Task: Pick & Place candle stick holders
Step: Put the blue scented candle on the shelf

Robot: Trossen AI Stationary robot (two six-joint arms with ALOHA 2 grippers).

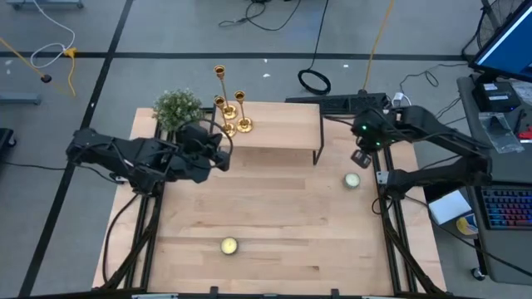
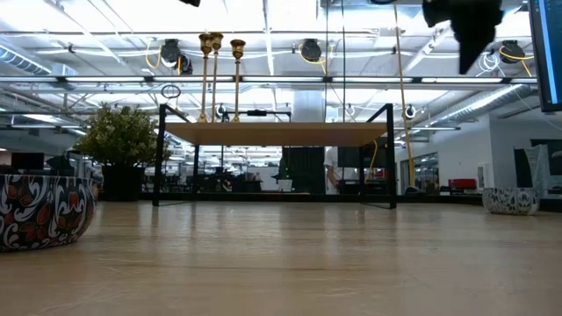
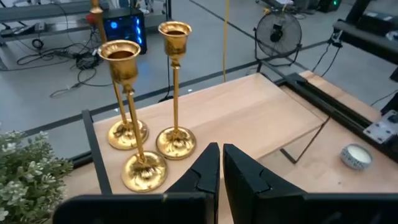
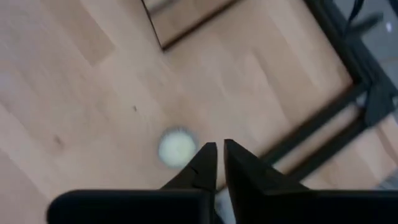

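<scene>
Three gold candle stick holders (image 3: 144,124) of differing heights stand upright on their round bases, close together at the left end of a raised wooden shelf (image 1: 278,124). They also show in the high view (image 1: 233,108) and the low view (image 2: 215,75). My left gripper (image 3: 221,163) is shut and hovers just short of them on the near side, touching nothing (image 1: 226,141). My right gripper (image 4: 220,154) is shut and points steeply down above the table's right side (image 1: 363,158), over a small candle (image 4: 176,148).
A green bushy plant (image 1: 177,108) stands left of the holders. One tinned candle (image 1: 352,180) lies right of the shelf, and another (image 1: 229,246) sits near the front edge. The shelf's black legs (image 1: 317,145) rise from the table. Bare wood lies mid-table.
</scene>
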